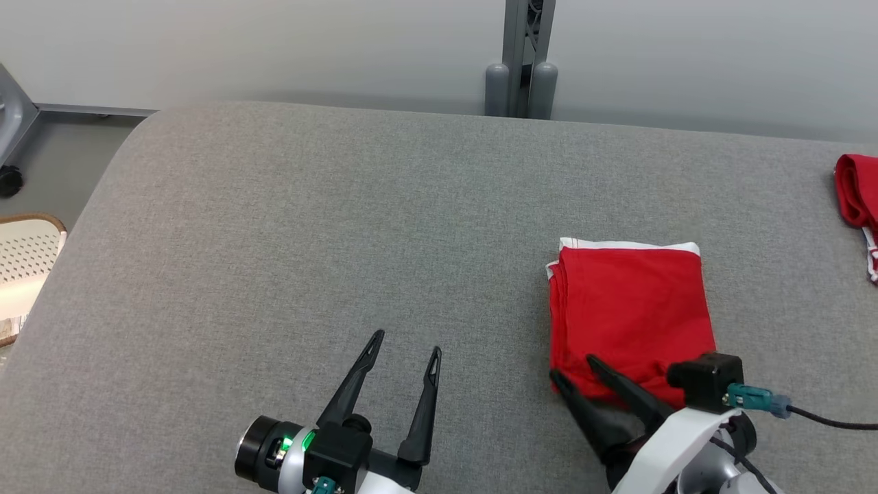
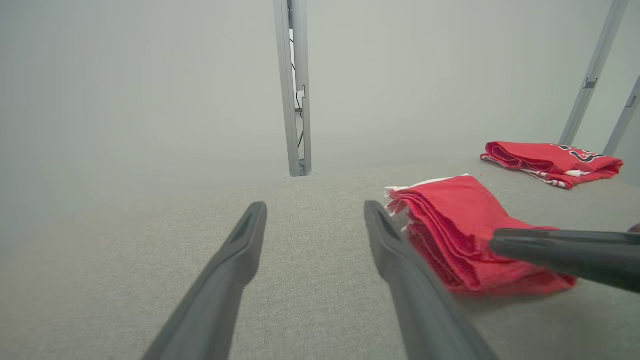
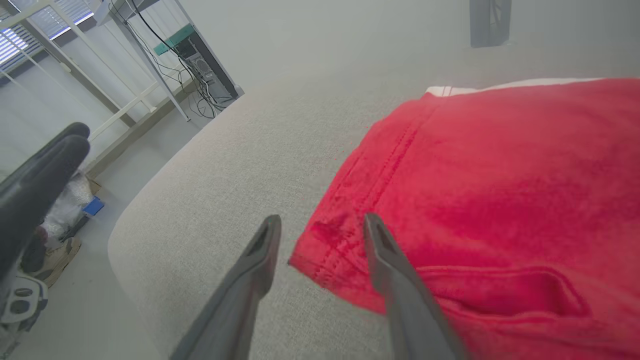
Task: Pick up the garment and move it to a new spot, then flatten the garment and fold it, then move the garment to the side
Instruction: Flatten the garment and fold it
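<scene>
Okay, the folded garment (image 1: pixel 627 309) sat right of centre on the grey surface (image 1: pixel 343 226); right gripper (image 1: pixel 572 366) spread astride its near corner, left gripper (image 1: pixel 407 342) spread, empty. We judged it soft, light: pinch all layers at one edge.

The folded garment (image 1: pixel 631 309) lies on the worktop (image 1: pixel 309 240), right of its middle. A second garment (image 1: pixel 857 192) lies on the same worktop, well apart from the first, farther right and farther back. Behind the worktop's far edge stands a metal post (image 1: pixel 521 62), roughly behind the folded garment's left side. The left claw (image 1: pixel 406 343) sits over bare worktop, near the front and left of the folded garment. The right claw (image 1: pixel 573 366) is at that garment's near left corner, one finger over the cloth, the other over bare worktop beside it.
</scene>
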You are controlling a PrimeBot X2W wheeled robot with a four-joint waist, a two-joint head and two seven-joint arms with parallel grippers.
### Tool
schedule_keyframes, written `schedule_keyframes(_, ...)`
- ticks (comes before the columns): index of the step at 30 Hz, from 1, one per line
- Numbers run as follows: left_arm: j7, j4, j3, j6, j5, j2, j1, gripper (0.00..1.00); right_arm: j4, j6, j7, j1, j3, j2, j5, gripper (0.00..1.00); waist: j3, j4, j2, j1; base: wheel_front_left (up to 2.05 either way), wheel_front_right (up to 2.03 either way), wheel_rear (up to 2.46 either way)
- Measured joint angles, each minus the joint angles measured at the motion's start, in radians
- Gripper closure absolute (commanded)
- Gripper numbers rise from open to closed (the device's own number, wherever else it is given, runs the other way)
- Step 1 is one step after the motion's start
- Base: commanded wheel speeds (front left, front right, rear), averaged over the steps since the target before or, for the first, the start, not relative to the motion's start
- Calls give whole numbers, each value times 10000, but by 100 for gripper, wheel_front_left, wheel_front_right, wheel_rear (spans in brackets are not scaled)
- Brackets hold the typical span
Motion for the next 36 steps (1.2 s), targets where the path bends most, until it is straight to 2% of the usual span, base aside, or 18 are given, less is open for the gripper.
schedule_keyframes(5, 0, 35, 40, -10, 4, 2, 79, 0, -581, 0, 184, 224, 15, 44, 221, 0, -102, -115, 0, 0, 0, 0, 0)
schedule_keyframes(11, 0, 2, 184, -4, 6, 2, 115, 0, -911, 0, -491, 199, -652, 67, 82, 0, -241, -486, 0, 0, 0, 0, 0)
schedule_keyframes(18, 0, -136, 516, 130, -19, -4, 108, 0, -86, 0, -1791, -276, -1588, -52, -704, 0, -297, -1113, 0, 0, 0, 0, 0)
schedule_keyframes(27, 0, -320, 993, 435, -523, -6, 180, 0, 1191, 0, -3227, -589, -1883, -439, -1760, 0, -375, -1870, 0, 0, 0, 0, 0)
schedule_keyframes(31, 0, -416, 1198, 522, -631, -2, 340, 0, 1264, 0, -3350, -551, -1904, -401, -2213, 0, -429, -2136, 0, 0, 0, 0, 0)
schedule_keyframes(36, 0, -516, 1396, 541, -633, 2, 549, 0, 591, 0, -3388, -67, -2272, -81, -2805, 0, -570, -2349, 0, 0, 0, 0, 0)
